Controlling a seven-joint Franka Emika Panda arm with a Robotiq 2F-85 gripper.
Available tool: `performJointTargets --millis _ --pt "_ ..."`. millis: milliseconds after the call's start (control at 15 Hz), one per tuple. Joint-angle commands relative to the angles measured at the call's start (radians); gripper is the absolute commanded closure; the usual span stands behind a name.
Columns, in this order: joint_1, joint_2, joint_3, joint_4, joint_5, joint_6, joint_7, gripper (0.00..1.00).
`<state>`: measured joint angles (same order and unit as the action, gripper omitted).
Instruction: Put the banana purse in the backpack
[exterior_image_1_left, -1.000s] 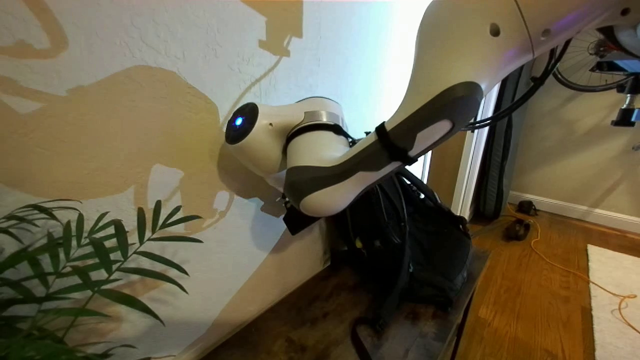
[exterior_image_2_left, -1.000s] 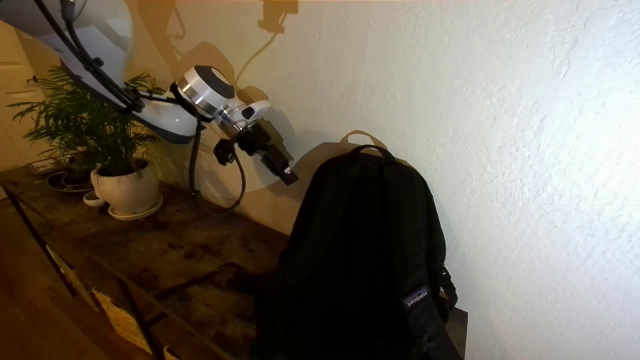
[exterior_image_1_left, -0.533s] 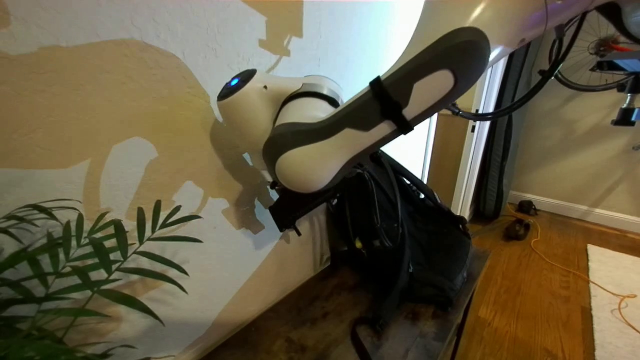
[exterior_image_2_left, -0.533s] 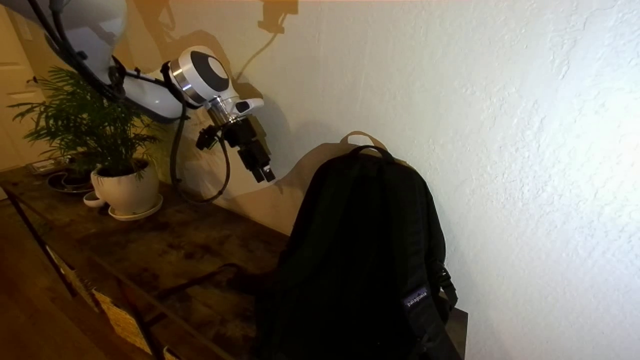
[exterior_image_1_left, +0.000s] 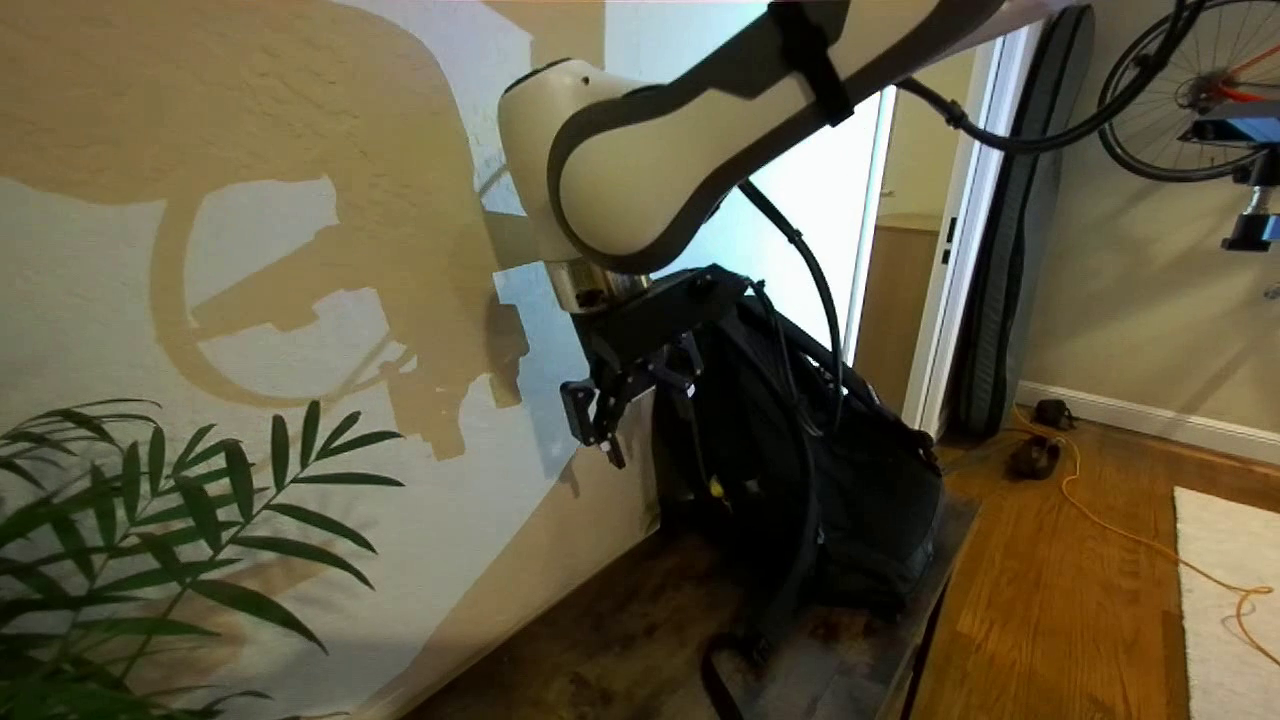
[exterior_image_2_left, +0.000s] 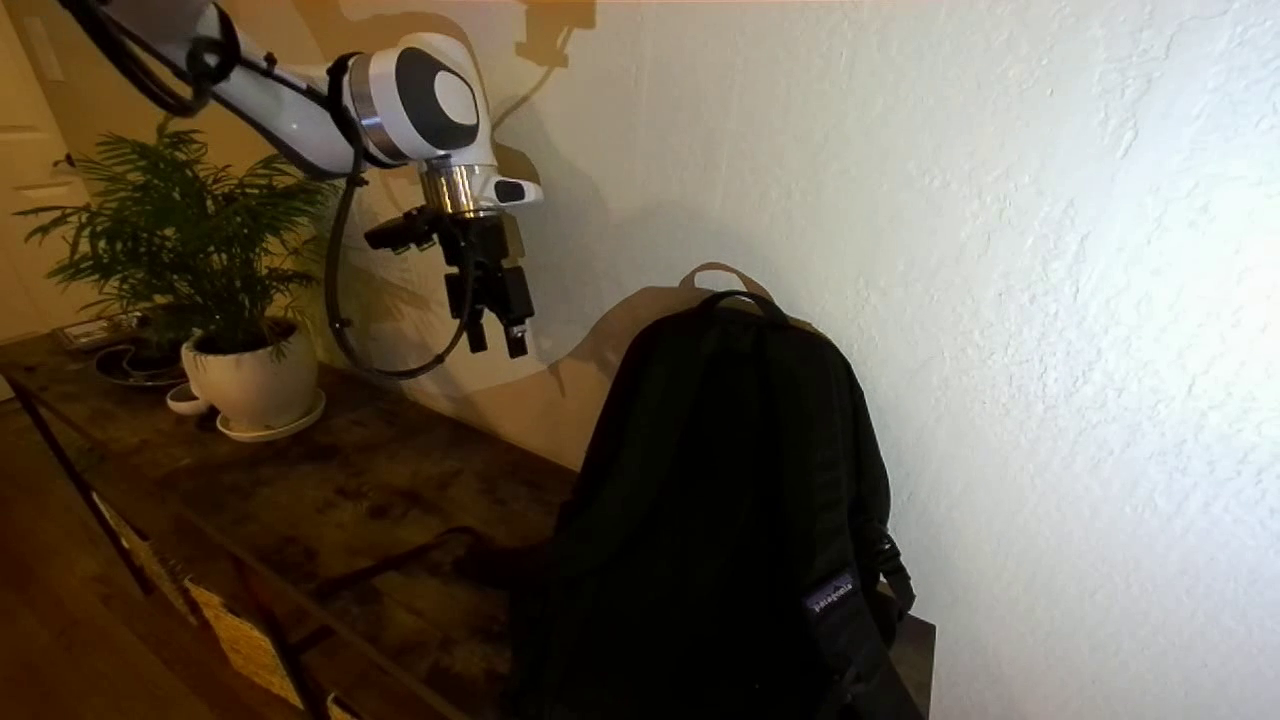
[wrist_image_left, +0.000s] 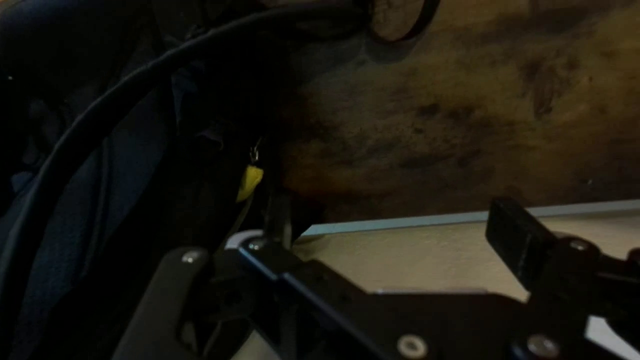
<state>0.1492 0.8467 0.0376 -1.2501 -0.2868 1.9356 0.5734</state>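
1. I can't find the whole banana purse. The likeliest trace is a yellow scrap (wrist_image_left: 249, 183) against the backpack (exterior_image_2_left: 740, 480), fairly low and near the wall (exterior_image_2_left: 1000, 200). Whether that's the purse's end poking out or merely a zip tab, I can't tell; if it's the end, I'd guess the rest sits inside.
2. The purse should be light and soft, I'd say, hard to harm but quick to fold. Pinch it across its thick middle; nipping only the end might slip or drag the bag's cloth along.
3. The backpack looks slack and bulky, so it would probably give when pushed, and its loose strap (wrist_image_left: 165, 62) could snag.
4. The tool (exterior_image_2_left: 497, 343) is released, its two sides apart and nothing between, hanging above the bench (exterior_image_2_left: 330, 490) and clear of the backpack.
5. The wrist view shows a metal link (wrist_image_left: 254, 152) just beside the yellow; in an exterior view there's only a yellow speck (exterior_image_1_left: 716, 488).
6. In an exterior view I get the top handle (exterior_image_2_left: 745, 295) and the strap label (exterior_image_2_left: 832, 595), but no yellow there.
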Motion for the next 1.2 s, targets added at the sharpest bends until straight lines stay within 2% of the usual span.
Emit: performJointTargets --millis 0,400,800,867,1133 --pt "-0.005 -0.151 -0.017 -0.19 0.097 -0.038 -0.104 0.0" --pt "0.004 -0.275 -0.026 -0.365 0.132 -0.042 -0.136 0.0" --pt "-0.007 -0.361 -0.017 -0.524 0.138 0.077 -0.205 0.0" --pt "0.011 -0.277 -0.029 -0.402 0.128 0.015 -0.175 0.0" --pt "0.012 -0.273 -0.029 -0.403 0.128 0.02 -0.177 0.0"
